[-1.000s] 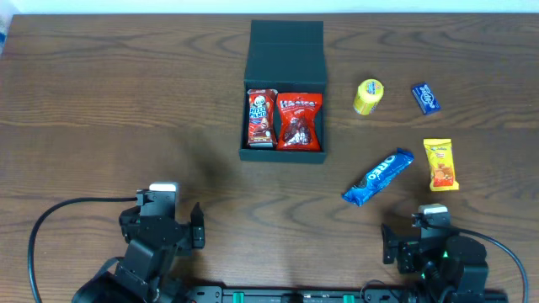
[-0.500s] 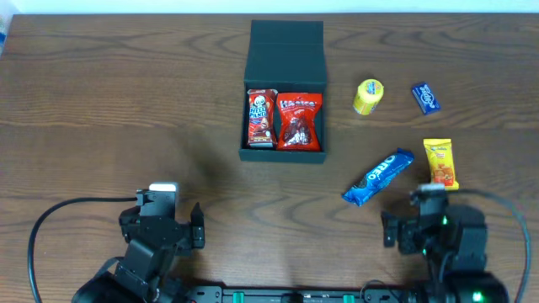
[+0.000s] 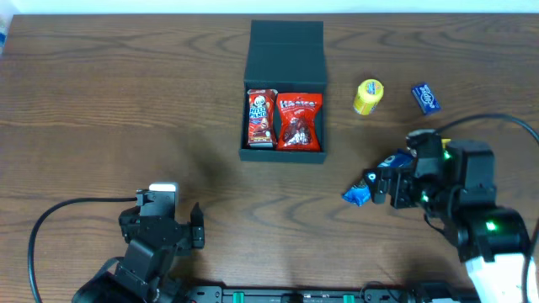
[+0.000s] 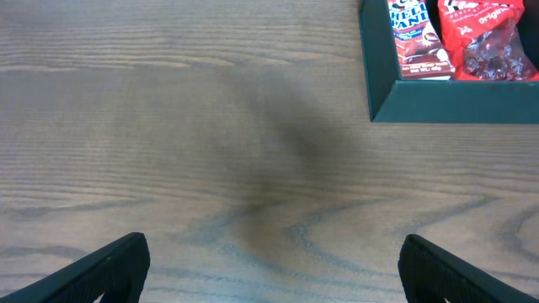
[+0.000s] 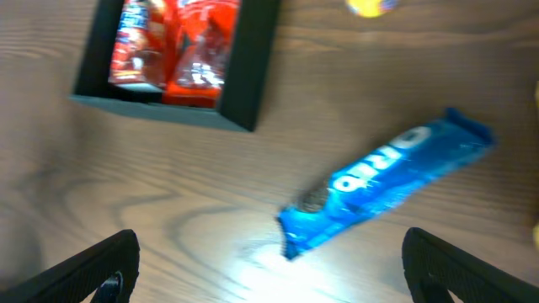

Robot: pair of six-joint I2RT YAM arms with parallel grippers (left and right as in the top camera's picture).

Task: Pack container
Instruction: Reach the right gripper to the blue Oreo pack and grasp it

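- While a Hello Panda packet [image 3: 261, 118] and a red sweet bag [image 3: 299, 122] already lie side by side in the open container [image 3: 283, 156], packing looks only partly done.
- The right pincer [image 5: 269, 278], wide and empty, hovers with the Oreo pack [image 5: 392, 189] just ahead; the container lies farther ahead, to its left.
- The left pincer [image 4: 269, 269], wide and empty, has the container ahead-right.
- Left out: Oreo pack, yellow snack [image 3: 369, 97], small blue packet [image 3: 425, 98].
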